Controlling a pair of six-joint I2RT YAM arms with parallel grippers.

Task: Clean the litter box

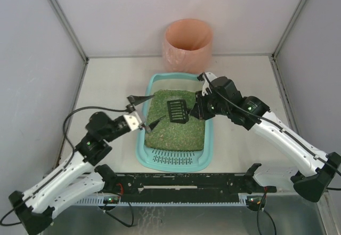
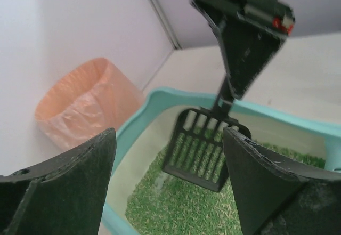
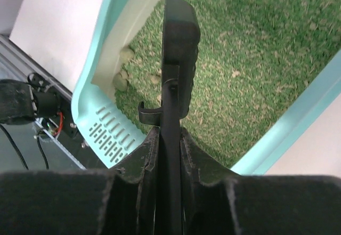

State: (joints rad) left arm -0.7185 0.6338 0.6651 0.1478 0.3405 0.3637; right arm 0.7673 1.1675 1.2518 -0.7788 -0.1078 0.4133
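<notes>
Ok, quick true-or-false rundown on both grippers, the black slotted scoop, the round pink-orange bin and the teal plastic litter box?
1. The right gripper is shut on the black slotted scoop by its handle. True.
2. The left gripper is shut. False: its jaws stand open, holding nothing.
3. The round pink-orange bin stands beyond the teal litter box at its far end. True.
4. The slotted grate is at the end by the bin. False: it is at the near end, away from the bin.

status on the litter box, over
Left gripper open over litter box. Right gripper shut on scoop, head over granules. Far rim of litter box between scoop and bin.
</notes>
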